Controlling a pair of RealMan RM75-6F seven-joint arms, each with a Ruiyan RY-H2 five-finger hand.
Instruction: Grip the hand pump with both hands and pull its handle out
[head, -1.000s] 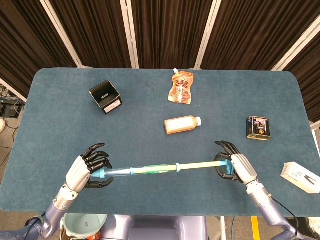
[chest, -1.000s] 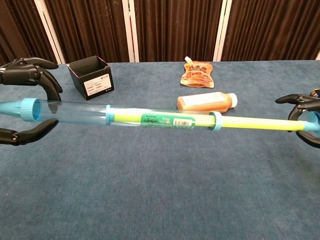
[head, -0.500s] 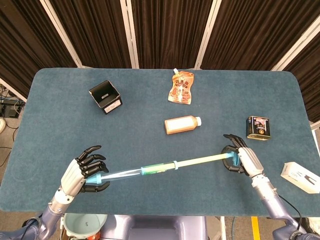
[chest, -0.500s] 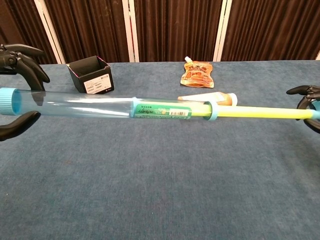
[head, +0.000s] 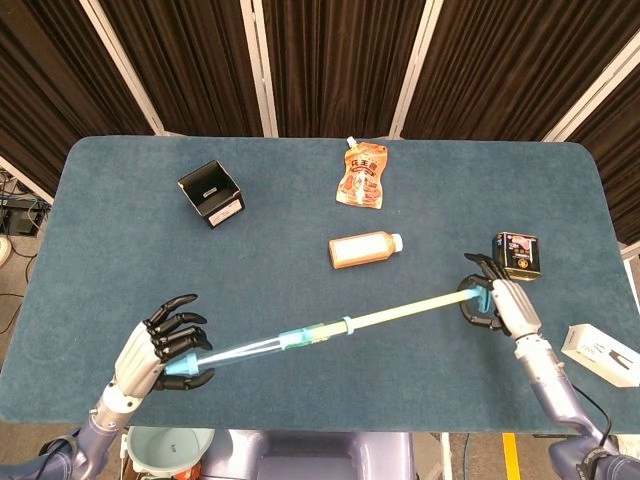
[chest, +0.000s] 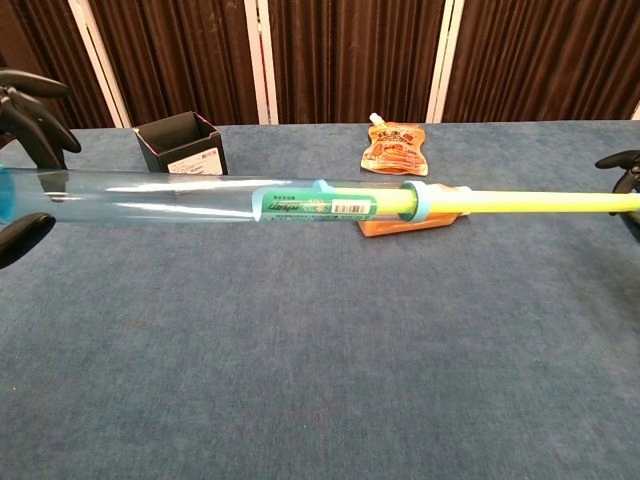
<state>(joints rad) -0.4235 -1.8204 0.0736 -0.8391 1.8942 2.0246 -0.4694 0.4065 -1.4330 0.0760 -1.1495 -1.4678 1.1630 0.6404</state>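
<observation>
Chest view: left hand (chest: 25, 150) cropped by the frame edge, the pump (chest: 300, 203) end in it out of frame. Right hand (chest: 625, 165) shows fingertips only (handle hidden). Bottle (chest: 410, 222) partly masked behind the pump.

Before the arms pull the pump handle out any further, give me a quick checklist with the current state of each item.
1. Left hand holds the barrel end of the hand pump: ok.
2. Right hand holds the pump's handle end: ok, fingers wrap it in the head view.
3. Rod drawn out of the clear barrel: ok, a long yellow stretch shows.
4. Pump lifted off the table: ok, chest view shows it held in the air.
5. Room beside the right hand: not ok, the dark can sits right next to it.
6. Remaining handle travel: cannot tell.
</observation>
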